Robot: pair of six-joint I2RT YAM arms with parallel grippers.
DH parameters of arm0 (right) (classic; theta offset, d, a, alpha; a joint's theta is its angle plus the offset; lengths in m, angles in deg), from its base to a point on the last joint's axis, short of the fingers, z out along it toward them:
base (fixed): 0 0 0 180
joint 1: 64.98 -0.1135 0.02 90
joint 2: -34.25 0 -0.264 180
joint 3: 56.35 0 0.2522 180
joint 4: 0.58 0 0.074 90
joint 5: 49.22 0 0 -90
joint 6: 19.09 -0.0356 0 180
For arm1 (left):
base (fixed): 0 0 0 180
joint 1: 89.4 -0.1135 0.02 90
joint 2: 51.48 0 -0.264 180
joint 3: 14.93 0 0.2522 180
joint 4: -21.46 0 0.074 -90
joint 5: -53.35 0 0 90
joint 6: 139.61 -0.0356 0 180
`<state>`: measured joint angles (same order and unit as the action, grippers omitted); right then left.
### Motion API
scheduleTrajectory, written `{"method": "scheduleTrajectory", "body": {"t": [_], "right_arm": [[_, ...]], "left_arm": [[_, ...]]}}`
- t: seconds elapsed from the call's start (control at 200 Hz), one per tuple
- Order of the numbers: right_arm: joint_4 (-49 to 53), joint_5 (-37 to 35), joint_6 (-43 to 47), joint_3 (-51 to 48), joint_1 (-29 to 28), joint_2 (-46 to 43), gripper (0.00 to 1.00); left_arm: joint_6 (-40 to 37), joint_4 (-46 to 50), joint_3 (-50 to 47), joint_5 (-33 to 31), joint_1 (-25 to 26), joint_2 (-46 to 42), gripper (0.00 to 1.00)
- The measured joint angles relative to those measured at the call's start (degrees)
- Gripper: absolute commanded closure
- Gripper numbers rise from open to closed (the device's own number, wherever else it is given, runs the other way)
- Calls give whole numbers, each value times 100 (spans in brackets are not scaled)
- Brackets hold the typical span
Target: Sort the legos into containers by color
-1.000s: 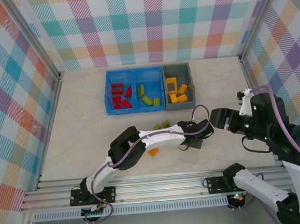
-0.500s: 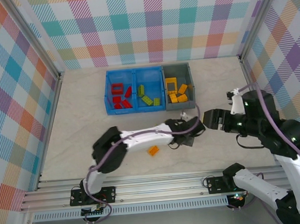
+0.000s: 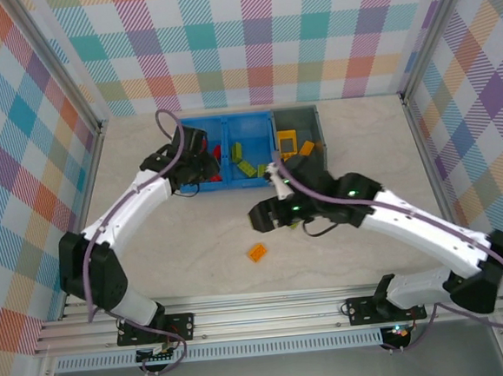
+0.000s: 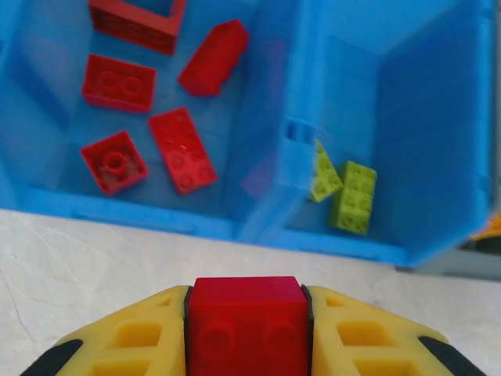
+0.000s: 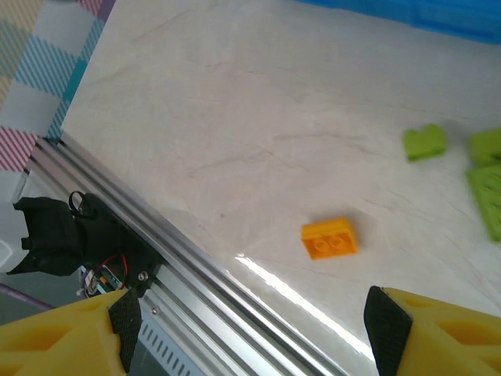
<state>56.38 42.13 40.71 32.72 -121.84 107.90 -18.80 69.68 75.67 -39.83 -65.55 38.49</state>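
Pale marbled table bears blue bin, grey bin, one orange brick, green bricks.

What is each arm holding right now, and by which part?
The left gripper holds a red brick, pinched by its two opposite side faces. The right gripper has open jaws and holds nothing.

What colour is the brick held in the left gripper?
Red; the brick shows best in the left wrist view.
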Motion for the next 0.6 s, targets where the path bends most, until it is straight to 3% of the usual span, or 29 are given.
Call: {"method": "scheduleTrajectory", "body": {"t": [0.145,0.325,0.6], "right_arm": [[-605,-391,70,363,-555,704,23],[-981,-688,63,496,-734,990,23],[-1082,-844,2,496,-737,1012,22]], "left_arm": [[-186,-39,638,575,-564,1038,73],[-221,-162,1410,1165,-951,2227,73],[-232,-166,1943,1572,-1126,2894,69]]}}
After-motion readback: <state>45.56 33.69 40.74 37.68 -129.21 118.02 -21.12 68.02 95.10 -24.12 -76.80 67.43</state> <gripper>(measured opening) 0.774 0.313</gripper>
